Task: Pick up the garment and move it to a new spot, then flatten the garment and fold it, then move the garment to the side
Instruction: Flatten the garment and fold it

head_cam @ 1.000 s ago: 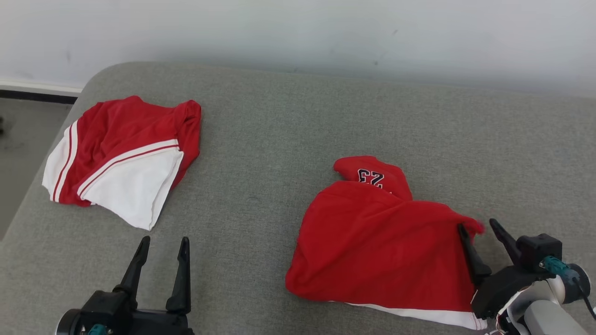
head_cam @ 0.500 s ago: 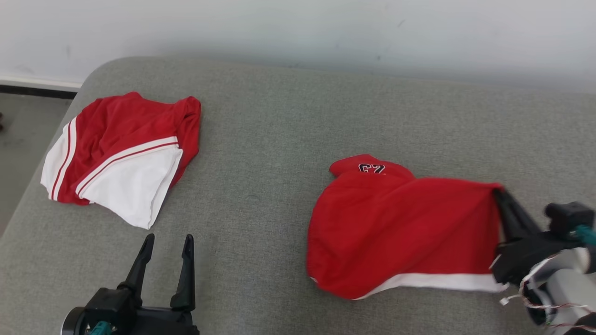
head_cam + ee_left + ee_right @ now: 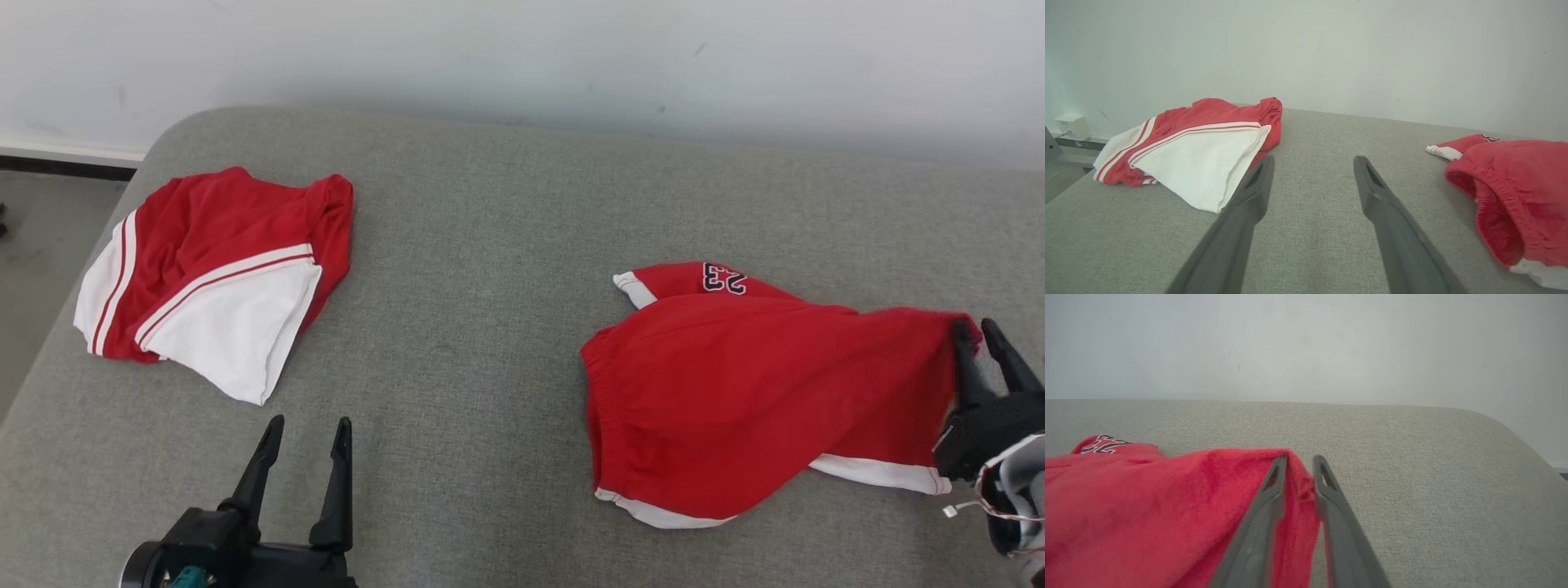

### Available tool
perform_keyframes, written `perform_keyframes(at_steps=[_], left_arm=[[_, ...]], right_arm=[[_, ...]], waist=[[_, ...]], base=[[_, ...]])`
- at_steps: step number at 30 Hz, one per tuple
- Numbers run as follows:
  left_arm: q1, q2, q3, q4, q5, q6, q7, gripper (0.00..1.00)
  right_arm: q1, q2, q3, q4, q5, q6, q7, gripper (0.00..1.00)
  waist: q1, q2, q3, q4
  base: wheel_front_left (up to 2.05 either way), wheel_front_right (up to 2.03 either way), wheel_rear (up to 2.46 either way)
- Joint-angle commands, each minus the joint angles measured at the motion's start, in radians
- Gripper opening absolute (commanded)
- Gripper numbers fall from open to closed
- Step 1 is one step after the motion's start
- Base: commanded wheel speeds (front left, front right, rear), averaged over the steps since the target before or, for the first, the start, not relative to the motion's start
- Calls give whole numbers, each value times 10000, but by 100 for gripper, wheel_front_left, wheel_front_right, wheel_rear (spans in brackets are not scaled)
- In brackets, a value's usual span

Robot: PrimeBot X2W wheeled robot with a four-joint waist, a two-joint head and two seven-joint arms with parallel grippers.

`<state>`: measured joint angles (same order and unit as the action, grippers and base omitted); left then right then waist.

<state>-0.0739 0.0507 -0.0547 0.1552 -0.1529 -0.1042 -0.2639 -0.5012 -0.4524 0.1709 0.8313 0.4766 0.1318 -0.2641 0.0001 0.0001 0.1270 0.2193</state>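
On the table [image 3: 490,245], the garment [image 3: 759,384] to the right, a second garment [image 3: 212,269] well apart at far left. In front of the second garment, the left gripper [image 3: 311,420]; round the garment's right corner, the jaws of the right gripper [image 3: 974,327].

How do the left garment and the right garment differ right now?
The left garment lies folded and untouched; the right garment is stretched out, one corner loose between the right gripper's opening jaws. The left garment shows broad white panels; the right garment shows mostly red, with a 23. Both are red with white trim.
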Motion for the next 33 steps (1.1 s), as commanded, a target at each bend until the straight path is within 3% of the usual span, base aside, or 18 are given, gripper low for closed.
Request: perform_keyframes(at_steps=[1, 8, 20, 33], left_arm=[[91, -2, 43, 26, 25, 51, -8, 100], [260, 1, 209, 16, 168, -1, -8, 100], [652, -1, 648, -134, 285, -78, -8, 100], [724, -1, 944, -205, 362, -154, -8, 100]], right_arm=[[3, 80, -10, -45, -116, -22, -4, 100], [713, 424, -366, -1304, -267, -24, -4, 100], [3258, 1489, -1380, -5228, -1249, -22, -4, 100], [5582, 2441, -1725, -7354, -2042, -22, -4, 100]], waist=[[-1, -1, -108, -95], [-1, -1, -534, -492], [-1, -1, -912, -1224], [-1, -1, -926, -1390]], base=[[0, 0, 0], [0, 0, 0], [0, 0, 0], [0, 0, 0]])
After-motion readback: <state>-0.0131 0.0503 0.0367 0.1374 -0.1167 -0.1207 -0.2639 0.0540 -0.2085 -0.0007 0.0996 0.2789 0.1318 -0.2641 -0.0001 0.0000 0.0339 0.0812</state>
